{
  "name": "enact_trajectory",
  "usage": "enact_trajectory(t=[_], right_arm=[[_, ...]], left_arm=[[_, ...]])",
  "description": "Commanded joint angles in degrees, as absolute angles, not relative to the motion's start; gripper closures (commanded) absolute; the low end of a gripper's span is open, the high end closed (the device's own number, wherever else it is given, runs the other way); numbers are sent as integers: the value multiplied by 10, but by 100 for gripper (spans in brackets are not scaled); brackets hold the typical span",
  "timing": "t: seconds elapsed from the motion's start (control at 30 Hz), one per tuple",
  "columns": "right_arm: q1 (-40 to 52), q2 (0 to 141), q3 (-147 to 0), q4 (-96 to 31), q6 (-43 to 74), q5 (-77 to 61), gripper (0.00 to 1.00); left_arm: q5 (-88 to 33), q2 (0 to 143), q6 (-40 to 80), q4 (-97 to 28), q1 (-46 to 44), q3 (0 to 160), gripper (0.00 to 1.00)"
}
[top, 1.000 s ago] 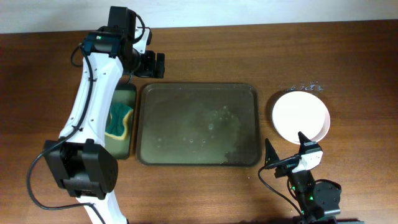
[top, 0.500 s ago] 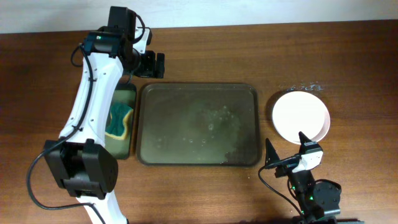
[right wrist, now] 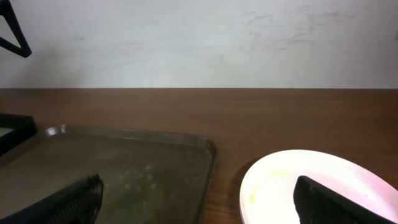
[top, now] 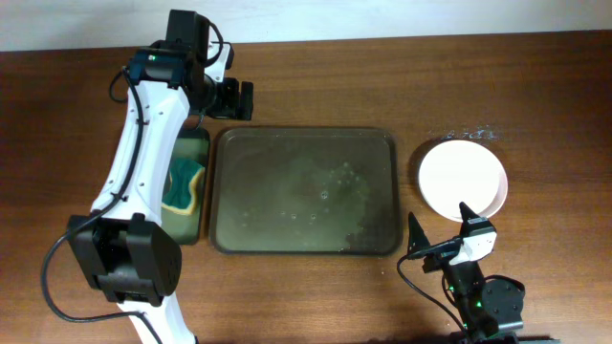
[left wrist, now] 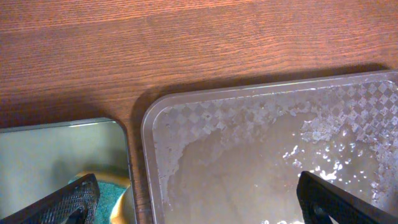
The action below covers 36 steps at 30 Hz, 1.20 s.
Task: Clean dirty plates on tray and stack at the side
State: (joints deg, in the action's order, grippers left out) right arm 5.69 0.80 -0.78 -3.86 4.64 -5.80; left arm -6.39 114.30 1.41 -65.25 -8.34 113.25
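Observation:
The dark brown tray (top: 222,191) lies mid-table, wet with soapy film, and no plate rests on it. To its right are the white plates (top: 462,177), one on top with another's edge showing beneath. My left gripper (top: 239,100) hovers open over the tray's far-left corner (left wrist: 149,118), its fingertips (left wrist: 62,205) wide apart and empty. My right gripper (top: 437,218) stands open near the front edge, between the tray and the plates. In the right wrist view the top plate (right wrist: 311,180) shows a faint yellow smear, and the tray (right wrist: 124,168) lies to its left.
A narrow black tray (top: 191,143) with a green-and-yellow sponge (top: 182,186) sits left of the brown tray. The black tray (left wrist: 56,146) and the sponge (left wrist: 109,193) also appear in the left wrist view. Water droplets (top: 473,134) dot the table beyond the plates.

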Motion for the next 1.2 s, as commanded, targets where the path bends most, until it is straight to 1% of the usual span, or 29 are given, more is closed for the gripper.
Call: enact_trajectory(t=[0.0, 0.27, 0.43, 0.63, 0.7, 0.87, 0.97, 1.07, 1.17], right_arm=[[60, 2, -3, -41, 47, -51, 2], [60, 2, -3, -41, 47, -51, 1], [60, 2, -3, -41, 47, -51, 2], [60, 2, -3, -41, 47, -51, 1], [60, 2, -3, -41, 47, -51, 2], [60, 2, -3, -41, 47, -51, 2], [60, 2, -3, -41, 47, -51, 2], [60, 2, -3, -41, 47, -51, 1], [60, 2, -3, -41, 47, -51, 2]], left_arm=[[-62, 1090, 22, -652, -100, 1136, 1], [-59, 979, 18, -654, -124, 1136, 0], [-17, 950, 13, -699, -124, 1134, 1], [1, 919, 13, -688, -123, 1125, 1], [0, 884, 13, -624, -123, 1069, 1], [0, 772, 13, -445, -122, 863, 1], [-1, 695, -16, -356, -107, 737, 1], [-2, 608, -49, -325, -72, 636, 1], [-2, 522, -49, -282, -39, 547, 1]])
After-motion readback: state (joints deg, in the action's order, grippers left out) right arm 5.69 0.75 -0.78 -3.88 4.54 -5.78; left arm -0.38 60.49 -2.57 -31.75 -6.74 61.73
